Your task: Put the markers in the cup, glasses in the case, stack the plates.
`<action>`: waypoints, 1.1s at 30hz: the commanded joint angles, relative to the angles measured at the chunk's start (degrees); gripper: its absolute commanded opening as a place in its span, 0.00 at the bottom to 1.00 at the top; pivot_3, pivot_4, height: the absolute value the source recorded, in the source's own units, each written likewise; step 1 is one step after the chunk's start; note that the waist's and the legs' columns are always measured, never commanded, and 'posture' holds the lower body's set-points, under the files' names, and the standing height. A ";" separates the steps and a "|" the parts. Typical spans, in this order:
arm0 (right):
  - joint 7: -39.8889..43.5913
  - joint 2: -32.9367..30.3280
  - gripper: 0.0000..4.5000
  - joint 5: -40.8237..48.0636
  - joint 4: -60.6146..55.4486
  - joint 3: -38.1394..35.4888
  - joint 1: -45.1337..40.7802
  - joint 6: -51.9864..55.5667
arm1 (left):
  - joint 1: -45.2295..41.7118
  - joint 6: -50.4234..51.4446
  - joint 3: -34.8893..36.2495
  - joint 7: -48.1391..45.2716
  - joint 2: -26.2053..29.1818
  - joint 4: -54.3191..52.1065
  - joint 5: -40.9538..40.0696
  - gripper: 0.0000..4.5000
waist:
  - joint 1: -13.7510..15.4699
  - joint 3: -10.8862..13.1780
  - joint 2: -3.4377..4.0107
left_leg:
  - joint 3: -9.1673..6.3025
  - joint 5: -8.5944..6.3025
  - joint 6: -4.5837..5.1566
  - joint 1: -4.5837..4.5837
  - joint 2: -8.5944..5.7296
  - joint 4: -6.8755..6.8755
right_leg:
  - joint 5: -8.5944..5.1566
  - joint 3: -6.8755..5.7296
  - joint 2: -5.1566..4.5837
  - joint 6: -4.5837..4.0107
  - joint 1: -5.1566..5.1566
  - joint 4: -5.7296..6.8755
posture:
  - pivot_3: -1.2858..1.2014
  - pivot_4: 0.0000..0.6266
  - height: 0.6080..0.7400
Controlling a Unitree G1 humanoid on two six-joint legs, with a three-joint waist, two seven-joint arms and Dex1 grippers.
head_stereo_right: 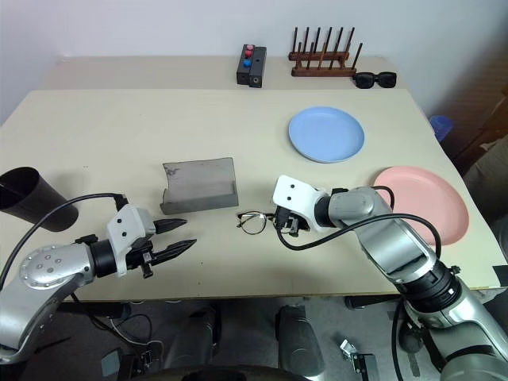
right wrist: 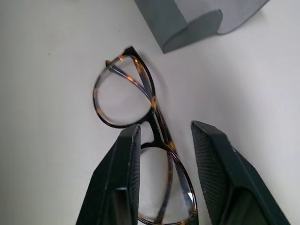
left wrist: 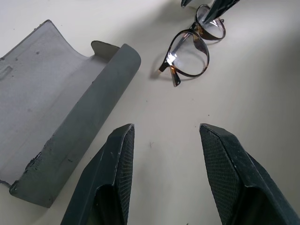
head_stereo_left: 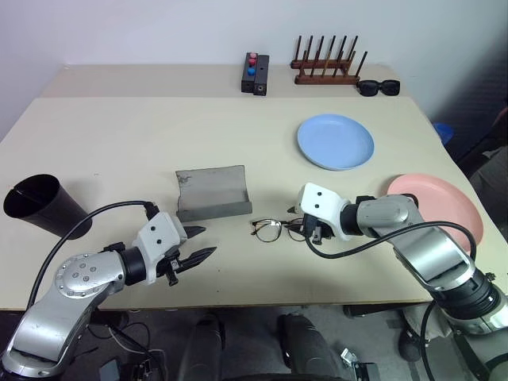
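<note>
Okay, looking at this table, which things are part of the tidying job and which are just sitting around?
Part of the job:
- glasses
- grey case, lying open
- black cup
- blue plate
- pink plate
No markers can be made out.

Just lying about:
- black sunglasses
- black box with red and blue buttons
- wooden peg rack

Pale beige tabletop (head_stereo_left: 119,135), matte, evenly lit. Plain white wall (head_stereo_left: 159,32) behind it. A second, like-coloured table (head_stereo_left: 143,79) butts against the far edge.
</note>
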 commanded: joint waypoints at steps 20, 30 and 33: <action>1.03 1.61 0.02 -4.38 1.02 0.84 -0.07 -5.04 | 2.59 -1.92 0.35 1.59 -1.08 -1.11 -0.68 0.50 | 0.00 -0.02 -0.03 | 0.01 0.00 0.00 0.01 0.00 0.00 | 0.01 0.00 -0.01 -0.02 0.01 -0.01 | 0.52 0.24 1.00; 1.22 14.18 0.02 2.05 4.39 -1.61 -16.10 -3.24 | 12.36 -8.08 15.91 3.34 -7.45 3.48 -3.64 0.50 | -0.64 0.00 0.02 | 0.01 -0.01 0.01 0.02 0.04 -0.07 | 0.03 0.00 0.04 -0.04 -0.07 0.02 | 0.52 0.24 1.00; -0.39 21.85 0.02 -0.31 13.59 1.63 -22.98 -6.43 | 14.43 -10.11 18.80 2.65 -9.00 4.93 -5.33 0.50 | -0.49 -0.03 -0.02 | 0.00 -0.01 0.01 0.01 0.03 -0.08 | 0.02 -0.02 0.03 -0.05 -0.06 0.00 | 0.52 0.24 1.00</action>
